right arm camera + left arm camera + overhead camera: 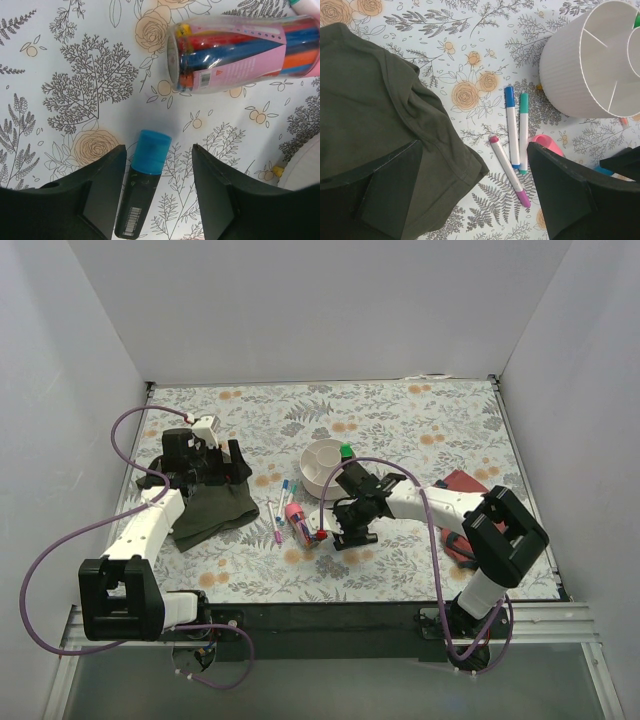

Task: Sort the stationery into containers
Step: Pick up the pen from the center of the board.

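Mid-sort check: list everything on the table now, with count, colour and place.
bowl: one, off-white, divided, centre.
green highlighter: one, green end showing, in the bowl.
blue highlighter: one, black with blue cap, on the table near the bowl.
pens: three, white with blue, teal and pink caps, between bowl and olive cloth.
tube: one, clear with pink label, coloured markers inside, beside the pens.
olive cloth: one, left.
red cloth: one, right, partly under the arm.
left end effector: open, over the olive cloth's edge.
right end effector: open, straddling the blue highlighter.
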Available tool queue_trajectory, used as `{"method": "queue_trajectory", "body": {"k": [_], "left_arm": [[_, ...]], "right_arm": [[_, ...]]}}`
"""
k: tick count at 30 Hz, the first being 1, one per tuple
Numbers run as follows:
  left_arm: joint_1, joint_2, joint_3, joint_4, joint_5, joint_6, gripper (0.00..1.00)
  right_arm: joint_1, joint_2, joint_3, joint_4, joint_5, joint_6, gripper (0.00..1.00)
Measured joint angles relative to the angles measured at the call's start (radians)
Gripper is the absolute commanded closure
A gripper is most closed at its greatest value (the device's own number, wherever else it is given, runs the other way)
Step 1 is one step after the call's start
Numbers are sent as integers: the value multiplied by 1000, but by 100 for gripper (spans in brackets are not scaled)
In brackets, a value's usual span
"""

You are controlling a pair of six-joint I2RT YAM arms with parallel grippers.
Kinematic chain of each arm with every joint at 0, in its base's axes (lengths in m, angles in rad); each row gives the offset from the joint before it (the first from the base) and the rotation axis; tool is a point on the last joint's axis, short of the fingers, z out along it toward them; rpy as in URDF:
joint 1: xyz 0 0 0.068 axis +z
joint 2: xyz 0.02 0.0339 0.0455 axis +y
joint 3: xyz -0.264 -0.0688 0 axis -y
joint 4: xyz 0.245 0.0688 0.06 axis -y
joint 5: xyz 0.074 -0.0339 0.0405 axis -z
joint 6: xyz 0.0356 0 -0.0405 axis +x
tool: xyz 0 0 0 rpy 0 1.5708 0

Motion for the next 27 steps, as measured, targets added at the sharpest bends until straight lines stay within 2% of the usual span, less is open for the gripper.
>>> {"method": "queue_trajectory", "body": {"k": [23,27], "left_arm": [[0,0,0,-2,15,-4,14],[0,0,0,-2,15,-5,14]], "right_arm": [[0,54,27,-22,37,25,43],[0,54,27,-22,38,32,48]]}}
